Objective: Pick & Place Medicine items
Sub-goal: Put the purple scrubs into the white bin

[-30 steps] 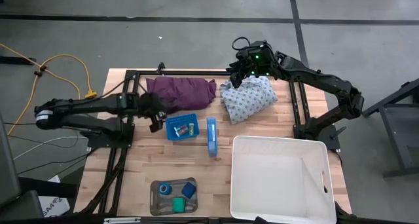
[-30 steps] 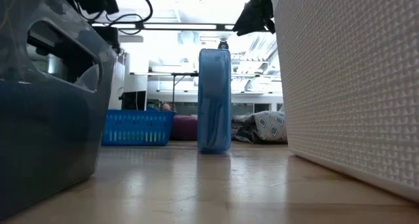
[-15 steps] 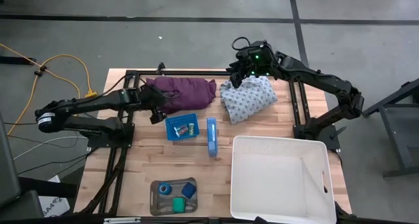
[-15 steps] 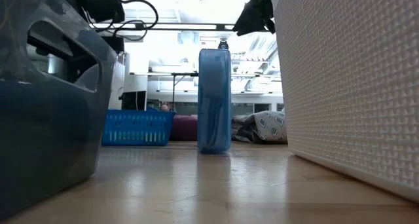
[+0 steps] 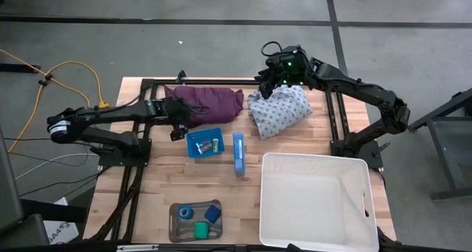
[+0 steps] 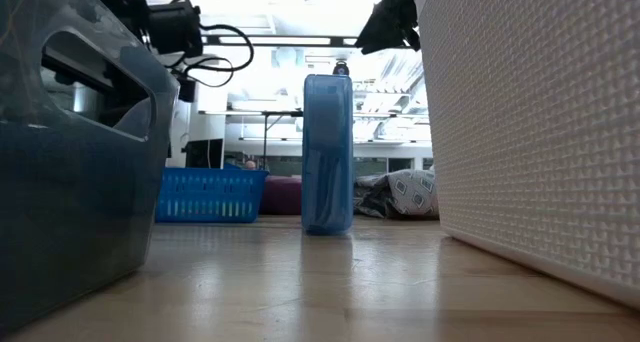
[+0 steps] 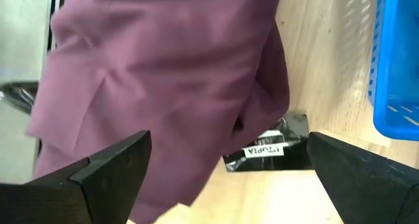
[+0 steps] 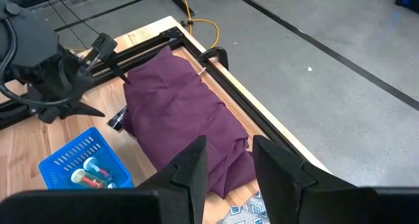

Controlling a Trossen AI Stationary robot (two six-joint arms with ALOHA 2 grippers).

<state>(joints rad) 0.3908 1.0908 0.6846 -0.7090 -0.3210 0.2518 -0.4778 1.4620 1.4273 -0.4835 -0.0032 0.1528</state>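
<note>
The medicine items lie in two places. A blue roll (image 5: 186, 211), a small blue block (image 5: 212, 213) and a green roll (image 5: 200, 228) sit in a grey tray (image 5: 175, 230) at the near edge. Tiny pale vials (image 5: 211, 144) lie in a blue basket (image 5: 195, 146) at mid-table. My left gripper (image 5: 176, 128) hangs open just left of the basket, over the near edge of a purple cloth (image 7: 163, 86), touching nothing. My right gripper (image 5: 268, 88) hovers open above a patterned cloth (image 5: 279, 110) at the far side; nothing is between its fingers (image 8: 190, 168).
A blue box (image 5: 238, 153) stands upright right of the basket. A large white bin (image 5: 274, 208) fills the near right. A black frame rail (image 5: 199, 82) runs along the far side behind the purple cloth (image 5: 206, 102). A small black labelled piece (image 7: 265, 149) lies by the cloth.
My left gripper has moved a little toward the far edge and down, closing on the purple cloth's near edge, and has rolled about its own axis. It has stayed open. My right arm has kept still.
</note>
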